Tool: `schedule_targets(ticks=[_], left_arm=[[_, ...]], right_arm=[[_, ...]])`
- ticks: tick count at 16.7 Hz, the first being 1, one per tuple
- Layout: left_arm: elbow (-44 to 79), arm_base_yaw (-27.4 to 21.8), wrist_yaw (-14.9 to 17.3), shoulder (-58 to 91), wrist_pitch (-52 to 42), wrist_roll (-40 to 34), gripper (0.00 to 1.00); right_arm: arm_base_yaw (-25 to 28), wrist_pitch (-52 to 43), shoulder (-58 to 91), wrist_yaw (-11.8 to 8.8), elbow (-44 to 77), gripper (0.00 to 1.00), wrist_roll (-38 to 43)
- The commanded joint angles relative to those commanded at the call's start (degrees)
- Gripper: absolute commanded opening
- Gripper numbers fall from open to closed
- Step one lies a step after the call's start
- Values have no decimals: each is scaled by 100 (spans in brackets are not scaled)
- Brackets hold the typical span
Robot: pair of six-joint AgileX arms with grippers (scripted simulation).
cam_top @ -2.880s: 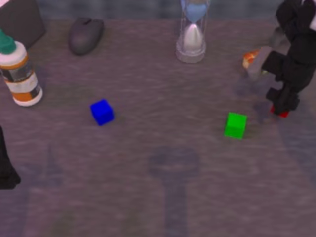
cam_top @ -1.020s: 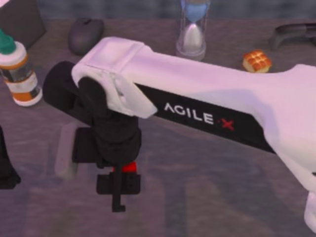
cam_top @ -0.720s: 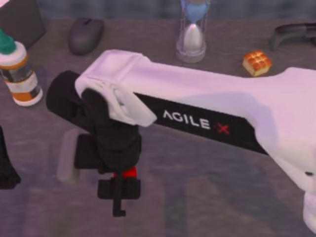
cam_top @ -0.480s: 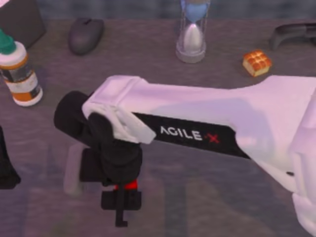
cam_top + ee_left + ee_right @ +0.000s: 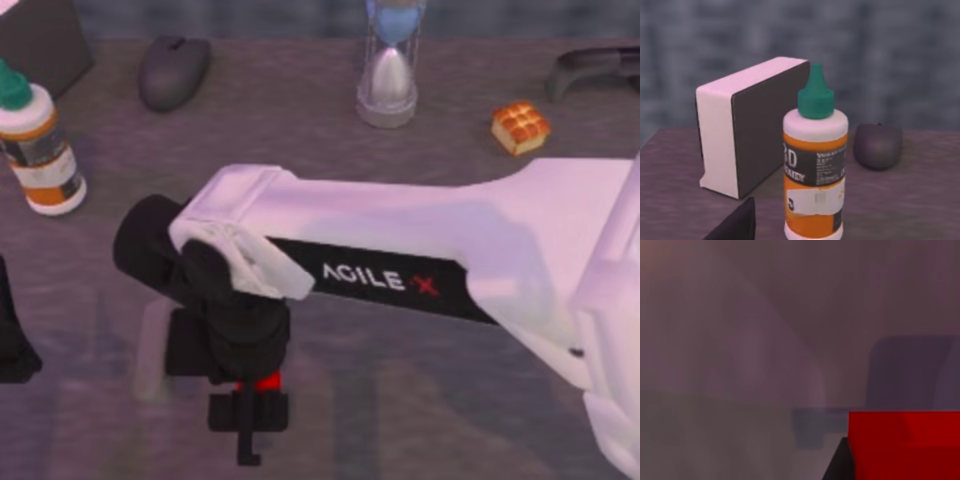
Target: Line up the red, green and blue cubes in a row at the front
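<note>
My right arm point(image 5: 430, 260) stretches from the right across the table to the front left. Its gripper point(image 5: 250, 402) points down near the front edge, shut on the red cube point(image 5: 265, 381), of which only a sliver shows between the black fingers. In the right wrist view the red cube point(image 5: 905, 445) fills the corner beside a dark finger point(image 5: 839, 466), just above the table. The green and blue cubes are hidden under the white arm. My left gripper point(image 5: 10, 345) is parked at the left edge.
An orange and white bottle point(image 5: 38, 150) stands at the left, with a dark box point(image 5: 35, 35) and a mouse point(image 5: 173, 70) behind it. At the back are an hourglass point(image 5: 388, 70) and an orange-tan grid-topped block point(image 5: 520, 126).
The right gripper took the red cube from the right side, carried it across to the left and has crept toward the front edge. The left arm has not moved.
</note>
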Motion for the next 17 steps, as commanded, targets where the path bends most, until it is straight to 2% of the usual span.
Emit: schedule_targets(ticks=[10,17], left_arm=[[0,0,0,0,0,0,100],[0,0,0,0,0,0,100]], right_arm=[[0,0,0,0,0,98,0],[0,0,0,0,0,100,0]])
